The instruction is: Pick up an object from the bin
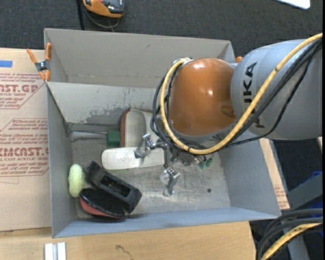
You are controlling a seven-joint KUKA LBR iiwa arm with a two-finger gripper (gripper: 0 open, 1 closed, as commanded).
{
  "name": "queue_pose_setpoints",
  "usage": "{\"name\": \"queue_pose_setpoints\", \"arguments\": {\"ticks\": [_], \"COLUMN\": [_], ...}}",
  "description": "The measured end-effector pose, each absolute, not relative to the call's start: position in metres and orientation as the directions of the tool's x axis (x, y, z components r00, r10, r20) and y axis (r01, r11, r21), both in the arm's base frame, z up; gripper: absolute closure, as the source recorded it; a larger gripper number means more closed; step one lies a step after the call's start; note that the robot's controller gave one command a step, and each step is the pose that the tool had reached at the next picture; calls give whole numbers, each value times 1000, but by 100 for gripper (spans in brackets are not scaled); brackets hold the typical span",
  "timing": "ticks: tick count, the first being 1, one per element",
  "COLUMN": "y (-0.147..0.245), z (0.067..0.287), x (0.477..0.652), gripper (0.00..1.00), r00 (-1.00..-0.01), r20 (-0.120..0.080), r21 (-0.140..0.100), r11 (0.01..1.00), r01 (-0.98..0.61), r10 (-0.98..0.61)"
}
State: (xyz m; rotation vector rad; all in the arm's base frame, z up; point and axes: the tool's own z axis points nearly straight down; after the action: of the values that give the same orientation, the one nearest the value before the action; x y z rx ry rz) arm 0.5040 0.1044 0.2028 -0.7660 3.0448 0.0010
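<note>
Centre of the frame, below the orange wrist cover (pixel 200 99): the hand (pixel 158 164) is seen released, with its fingers (pixel 145 145) spread. One is at the upper edge of the white bar and the other is lower right over bare bin floor. Nothing is clamped.
White bar (pixel 124 158): it is laid flat on the floor of the bin (pixel 59 123), just left of centre, and its right end is reached in between the spread fingers.
Long axis: it is run almost left to right across the frame. The rounded left end is pointed toward the left wall; no distinct head or tail can be made out.
Handling: the bar is judged rigid, light and smooth, probably plastic. Some slip on its glossy skin is to be expected, and it is not thought fragile.
Hold: the bar is best taken across its short width, nearer the middle than the right end, so that tipping is avoided.
Neighbours: an oval brush-like thing (pixel 132 128) with a reddish rim is set just above the bar, whether touching cannot be told. A small green piece (pixel 114 138) is placed beside it. A black case (pixel 114 187) on a red disc (pixel 95 207) is found near, lower left. A yellow-green ball (pixel 76 179) is lodged by the left wall.
Risk: the brush-like thing may be nudged if the upper finger is closed carelessly.
</note>
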Motion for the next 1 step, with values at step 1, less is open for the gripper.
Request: {"name": "queue_pose_setpoints", "arguments": {"ticks": [1], "y": [120], "z": [170], "x": [499], "gripper": [0], "r00": [-829], "r20": [-5], "r21": [-2], "r11": [829], "r01": [-560], "r10": [-560]}}
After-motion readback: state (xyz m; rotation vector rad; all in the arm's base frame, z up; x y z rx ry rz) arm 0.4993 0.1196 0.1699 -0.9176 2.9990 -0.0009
